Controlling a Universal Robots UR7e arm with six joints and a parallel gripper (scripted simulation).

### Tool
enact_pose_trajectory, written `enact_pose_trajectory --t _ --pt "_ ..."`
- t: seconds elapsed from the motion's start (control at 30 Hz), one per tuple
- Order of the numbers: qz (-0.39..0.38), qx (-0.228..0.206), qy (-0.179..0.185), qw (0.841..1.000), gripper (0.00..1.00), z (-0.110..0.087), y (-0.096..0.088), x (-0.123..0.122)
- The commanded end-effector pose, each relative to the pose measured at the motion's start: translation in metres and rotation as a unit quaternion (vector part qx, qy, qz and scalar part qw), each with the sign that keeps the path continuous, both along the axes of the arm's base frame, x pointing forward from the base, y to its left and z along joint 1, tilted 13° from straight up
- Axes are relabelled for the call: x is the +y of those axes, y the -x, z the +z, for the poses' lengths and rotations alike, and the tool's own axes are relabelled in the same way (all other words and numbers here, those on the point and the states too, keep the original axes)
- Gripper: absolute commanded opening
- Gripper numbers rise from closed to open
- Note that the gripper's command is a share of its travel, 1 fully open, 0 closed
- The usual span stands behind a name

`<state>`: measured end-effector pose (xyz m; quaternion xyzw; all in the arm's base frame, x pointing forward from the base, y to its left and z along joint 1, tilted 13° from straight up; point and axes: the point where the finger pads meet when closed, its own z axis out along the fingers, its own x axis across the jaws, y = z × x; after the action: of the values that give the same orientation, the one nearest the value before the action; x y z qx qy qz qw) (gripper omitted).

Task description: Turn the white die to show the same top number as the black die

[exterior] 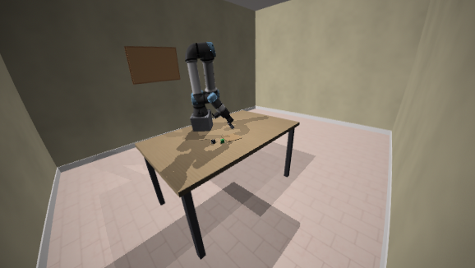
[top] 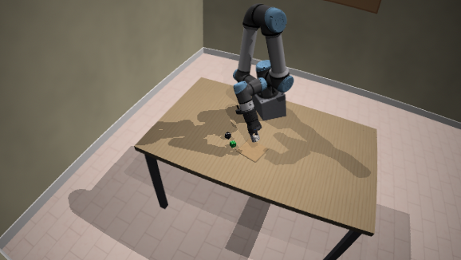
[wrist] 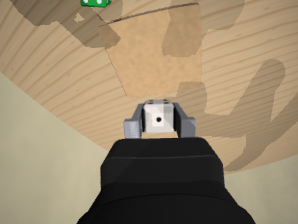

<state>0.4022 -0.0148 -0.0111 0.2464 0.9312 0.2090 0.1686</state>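
My gripper is tilted and shut on the white die, held in the air near the mat's robot-side edge. In the wrist view a single dark pip shows on the die's face toward the camera; a narrow strip of another face shows at its far edge. The tan square mat lies flat on the table. The black die stands on the table left of the mat in the top view; its top number is too small to read.
The green die stands on the table between the black die and the mat, close to the mat's corner. The robot's base stands behind the gripper. Arm shadows cross the table and part of the mat.
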Motion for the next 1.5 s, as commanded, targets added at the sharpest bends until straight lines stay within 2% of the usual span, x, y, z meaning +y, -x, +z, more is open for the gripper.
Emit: enact_pose_trajectory --t 0.0,0.27,0.5,0.8,1.17,1.47 --pt "0.022 -0.026 -0.052 0.998 0.57 -0.003 0.001 0.0" --pt "0.044 -0.079 -0.134 0.987 0.57 -0.004 0.001 -0.001" --pt "0.058 -0.108 -0.18 0.976 0.57 -0.004 0.001 -0.001" --pt "0.061 -0.121 -0.198 0.971 0.57 -0.004 0.001 -0.002" --pt "0.061 -0.123 -0.2 0.97 0.57 -0.004 0.001 -0.002" --pt "0.061 -0.123 -0.2 0.97 0.57 -0.016 -0.001 -0.004"
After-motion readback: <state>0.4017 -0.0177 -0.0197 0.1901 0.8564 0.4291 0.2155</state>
